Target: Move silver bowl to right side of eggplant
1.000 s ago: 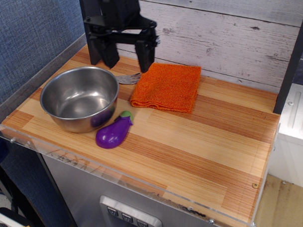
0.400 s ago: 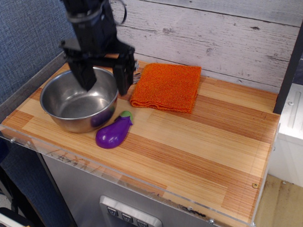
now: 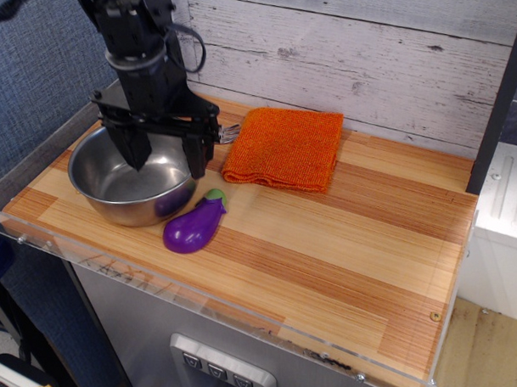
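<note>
My gripper (image 3: pixel 166 160) over the silver bowl (image 3: pixel 132 179), fingers spread.

The wooden counter (image 3: pixel 345 241) carries the silver bowl at its left end. The orange cloth (image 3: pixel 284 148) lies right of the bowl. The eggplant (image 3: pixel 194 225) touches the bowl's front-right side. My fingers (image 3: pixel 197 156) straddle the bowl's right rim, grasping nothing.

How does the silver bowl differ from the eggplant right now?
The silver bowl is much wider than the eggplant. The bowl is shiny steel; the eggplant is purple with a green cap. The bowl stands upright and open; the eggplant lies on its side. Both rest on the wooden counter, close together.
</note>
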`<state>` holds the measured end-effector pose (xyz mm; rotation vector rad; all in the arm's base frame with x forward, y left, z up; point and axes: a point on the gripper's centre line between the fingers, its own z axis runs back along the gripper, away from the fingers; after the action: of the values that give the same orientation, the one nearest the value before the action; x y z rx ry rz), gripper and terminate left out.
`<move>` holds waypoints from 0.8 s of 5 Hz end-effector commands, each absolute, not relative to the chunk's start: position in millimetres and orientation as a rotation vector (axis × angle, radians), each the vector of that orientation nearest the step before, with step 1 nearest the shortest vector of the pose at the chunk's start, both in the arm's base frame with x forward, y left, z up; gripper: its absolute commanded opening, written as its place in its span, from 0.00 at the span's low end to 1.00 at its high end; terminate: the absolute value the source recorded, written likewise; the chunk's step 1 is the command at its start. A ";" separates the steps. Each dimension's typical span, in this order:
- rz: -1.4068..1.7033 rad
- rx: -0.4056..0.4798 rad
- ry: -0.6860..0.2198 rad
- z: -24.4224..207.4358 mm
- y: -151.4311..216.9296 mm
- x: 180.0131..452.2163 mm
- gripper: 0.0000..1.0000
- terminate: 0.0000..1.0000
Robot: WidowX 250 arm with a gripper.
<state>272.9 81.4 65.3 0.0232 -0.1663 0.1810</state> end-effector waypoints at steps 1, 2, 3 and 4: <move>0.182 0.055 -0.167 53.1 91.3 281.7 1.00 0.00; 0.184 0.064 -0.155 44.2 92.1 283.9 1.00 0.00; 0.171 0.081 -0.155 36.4 94.0 283.7 0.00 0.00; 0.193 0.094 -0.175 39.7 99.3 283.8 0.00 0.00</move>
<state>281.9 94.5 30.2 0.0818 -0.1415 0.1864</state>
